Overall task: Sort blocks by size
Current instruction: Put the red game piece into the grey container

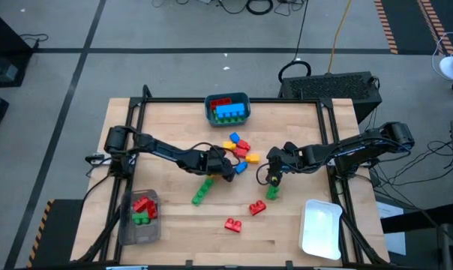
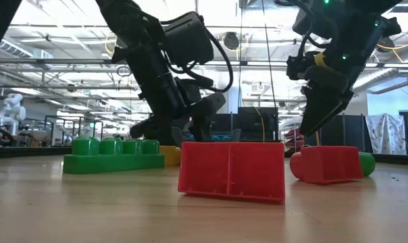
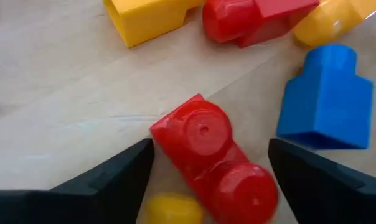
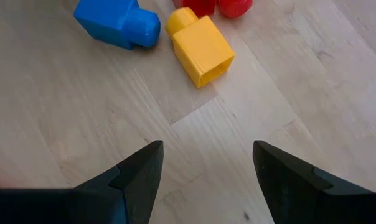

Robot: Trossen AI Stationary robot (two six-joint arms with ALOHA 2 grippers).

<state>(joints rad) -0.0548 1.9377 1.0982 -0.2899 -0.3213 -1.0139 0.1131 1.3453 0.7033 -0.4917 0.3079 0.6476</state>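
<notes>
My left gripper (image 1: 228, 168) is open at the table's middle, low over a cluster of blocks. In the left wrist view its fingers (image 3: 122, 177) stand on either side of a red two-stud block (image 3: 213, 155) without touching it. A blue block (image 3: 328, 99), a yellow block (image 3: 147, 18) and another red block (image 3: 253, 18) lie just beyond. My right gripper (image 1: 272, 178) is open and empty over bare wood (image 4: 206, 165), with a yellow block (image 4: 200, 46) and a blue block (image 4: 116, 22) ahead. A long green brick (image 1: 202, 190), a small green block (image 1: 272, 193) and two red blocks (image 1: 256, 208) (image 1: 232, 223) lie on the table nearer the front.
A teal bin (image 1: 245, 100) at the far middle holds blue and red blocks. A clear container (image 1: 125, 229) at the front left holds red and green blocks. A white tray (image 1: 320, 229) lies at the front right. A black frame rail (image 1: 234, 100) runs along the table's edges.
</notes>
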